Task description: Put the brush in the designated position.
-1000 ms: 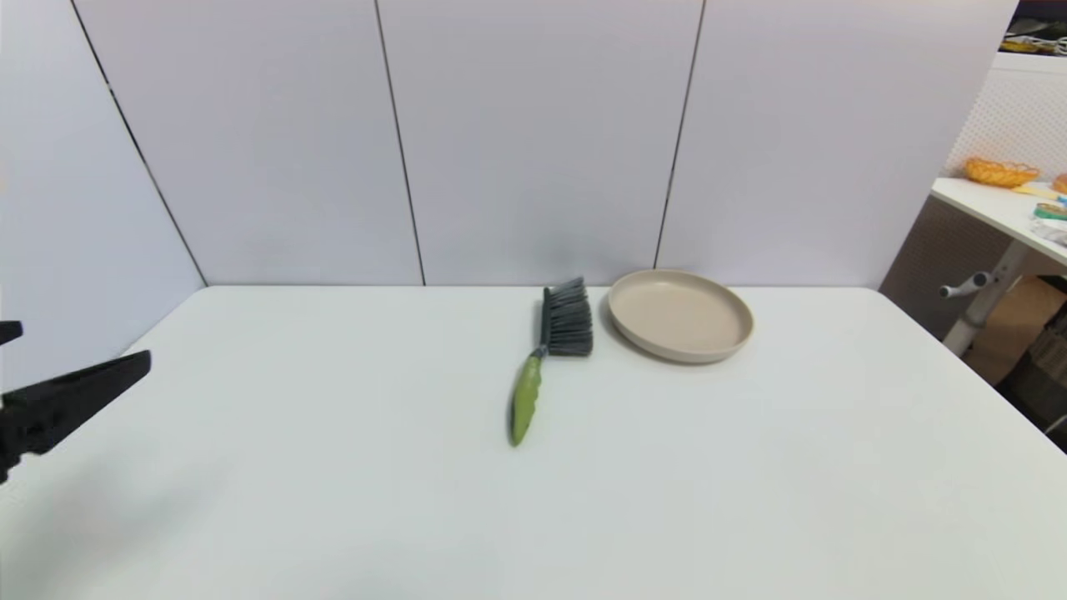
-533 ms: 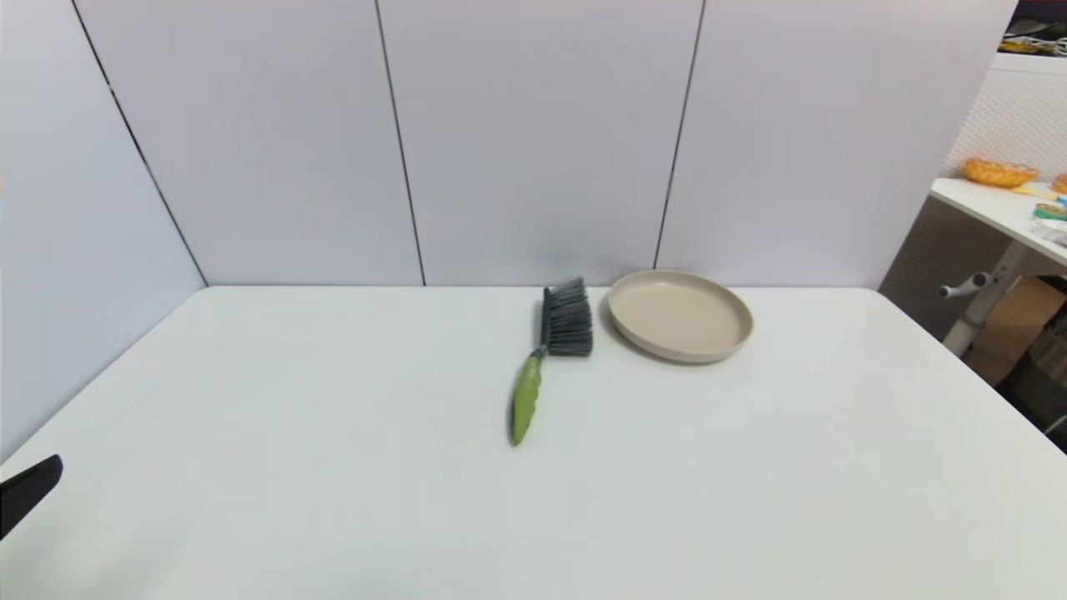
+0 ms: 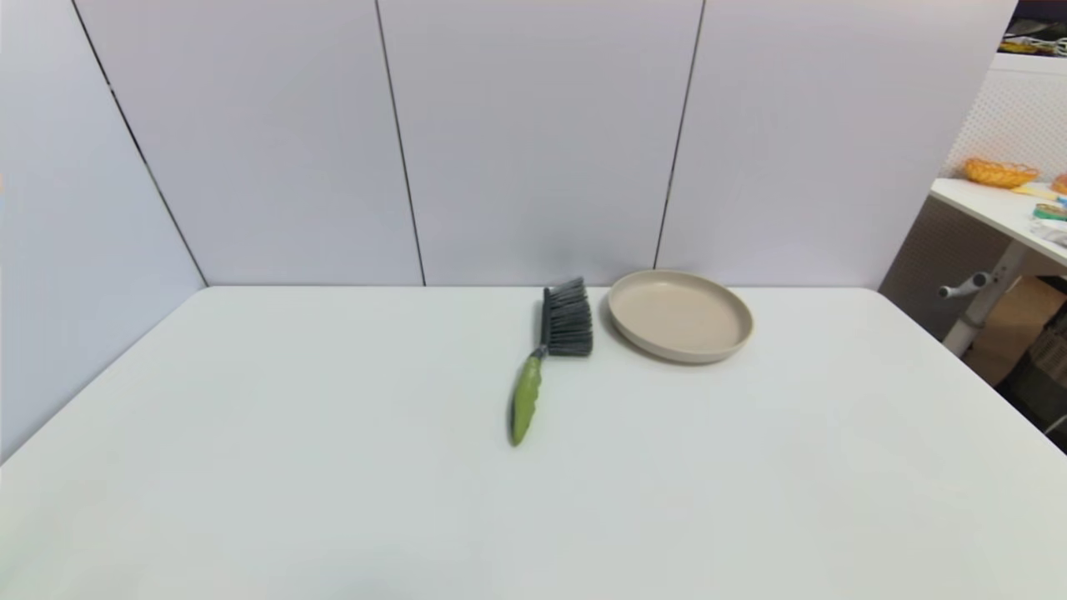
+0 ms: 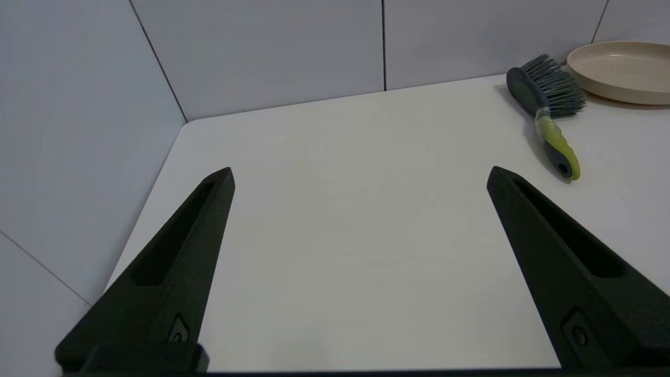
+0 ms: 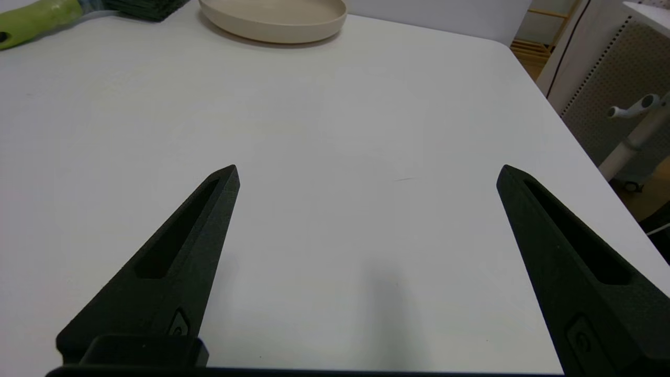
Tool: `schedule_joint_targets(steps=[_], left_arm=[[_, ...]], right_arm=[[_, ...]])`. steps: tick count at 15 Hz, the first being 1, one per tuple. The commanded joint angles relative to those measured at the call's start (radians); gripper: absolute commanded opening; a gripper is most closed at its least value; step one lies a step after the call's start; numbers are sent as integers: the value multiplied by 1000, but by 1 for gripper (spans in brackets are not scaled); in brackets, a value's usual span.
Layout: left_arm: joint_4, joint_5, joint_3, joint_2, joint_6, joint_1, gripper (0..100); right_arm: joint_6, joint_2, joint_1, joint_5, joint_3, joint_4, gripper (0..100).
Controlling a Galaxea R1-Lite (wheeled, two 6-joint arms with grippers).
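The brush (image 3: 546, 358) lies on the white table (image 3: 333, 467) near its far edge, dark bristles toward the wall, green handle pointing toward me. It also shows in the left wrist view as the brush (image 4: 549, 112), and its handle end (image 5: 31, 21) shows in the right wrist view. My left gripper (image 4: 360, 175) hangs open and empty over the table's left side, well apart from the brush. My right gripper (image 5: 368, 173) is open and empty over the right side. Neither arm appears in the head view. The designated position carries no mark that I can see.
A beige plate (image 3: 680, 315) sits just right of the brush head, close to the back wall. Grey wall panels close off the table's back and left. Another table (image 3: 1000, 208) with a basket stands off to the right.
My left gripper has drawn back down and to the left until it is out of the head view. The brush and the plate lie where they did.
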Motion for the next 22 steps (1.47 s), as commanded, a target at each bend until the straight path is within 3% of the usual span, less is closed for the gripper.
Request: schedule_joint_targets(steps=[1, 4, 10, 16, 20, 22], left_arm=[[-2, 1, 29, -47, 14, 16, 100], [-4, -8, 45, -46, 12, 81, 100], [-17, -166, 101, -66, 14, 177, 100], [-17, -167, 337, -331, 16, 209, 100], [-182, -171, 495, -329, 14, 209, 100], [-128, -167, 493, -329, 6, 209, 100]], right_arm=[[-1, 1, 0, 1, 2, 0, 100], [-1, 1, 0, 1, 2, 0, 100], [-1, 1, 0, 1, 2, 0, 100], [-1, 1, 0, 1, 2, 0, 100], [-1, 1, 0, 1, 2, 0, 100], [-1, 1, 0, 1, 2, 0, 100]])
